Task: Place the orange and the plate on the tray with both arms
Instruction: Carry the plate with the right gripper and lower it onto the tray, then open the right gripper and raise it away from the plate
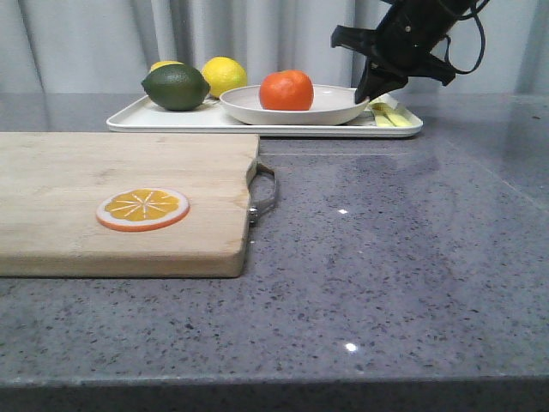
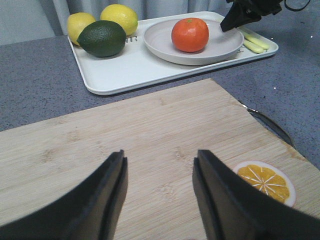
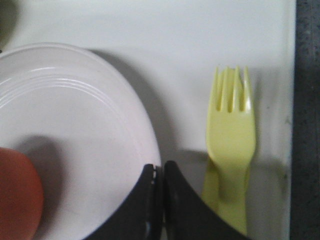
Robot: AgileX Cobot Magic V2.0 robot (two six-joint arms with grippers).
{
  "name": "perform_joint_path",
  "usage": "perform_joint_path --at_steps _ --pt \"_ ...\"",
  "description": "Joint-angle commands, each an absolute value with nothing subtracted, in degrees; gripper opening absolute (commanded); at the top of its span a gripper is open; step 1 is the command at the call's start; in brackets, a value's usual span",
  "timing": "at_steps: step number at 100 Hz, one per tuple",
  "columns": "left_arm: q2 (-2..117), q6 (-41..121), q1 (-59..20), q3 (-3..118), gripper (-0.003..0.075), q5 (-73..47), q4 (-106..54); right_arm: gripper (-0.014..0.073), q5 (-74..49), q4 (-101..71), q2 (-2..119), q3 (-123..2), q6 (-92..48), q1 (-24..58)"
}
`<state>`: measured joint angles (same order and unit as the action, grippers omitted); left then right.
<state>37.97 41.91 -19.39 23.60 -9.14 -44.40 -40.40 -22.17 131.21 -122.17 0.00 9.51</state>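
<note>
The orange (image 1: 286, 90) sits in the off-white plate (image 1: 336, 108), and the plate rests on the white tray (image 1: 171, 121) at the back of the table. My right gripper (image 1: 371, 93) is at the plate's right rim. In the right wrist view its jaws (image 3: 162, 167) are shut on the plate's rim (image 3: 75, 115), one finger inside and one outside, with the orange (image 3: 17, 195) at the edge. My left gripper (image 2: 160, 160) is open and empty above the wooden cutting board. It sees the orange (image 2: 190, 34), plate (image 2: 160, 42) and tray (image 2: 125, 70) ahead.
A dark green lime (image 1: 176, 87) and two lemons (image 1: 225, 75) lie on the tray's left part. A yellow fork (image 3: 231, 130) lies on the tray beside the plate. The wooden cutting board (image 1: 86, 172) at front left carries an orange slice disc (image 1: 142, 209).
</note>
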Motion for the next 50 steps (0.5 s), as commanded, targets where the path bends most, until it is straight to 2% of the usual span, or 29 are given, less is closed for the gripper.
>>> perform_joint_path --at_steps 1,18,50 --pt "37.84 41.42 -19.14 25.09 0.0295 -5.90 -45.41 -0.0100 -37.28 -23.41 127.11 -124.23 -0.31 9.25" --pt "37.84 41.42 -19.14 25.09 0.0295 -5.90 -45.41 -0.0068 -37.30 -23.41 127.11 -124.23 -0.31 9.25" --pt "37.84 41.42 -19.14 25.09 0.0295 -5.90 -45.55 0.0253 -36.99 -23.41 127.11 -124.23 -0.31 9.25"
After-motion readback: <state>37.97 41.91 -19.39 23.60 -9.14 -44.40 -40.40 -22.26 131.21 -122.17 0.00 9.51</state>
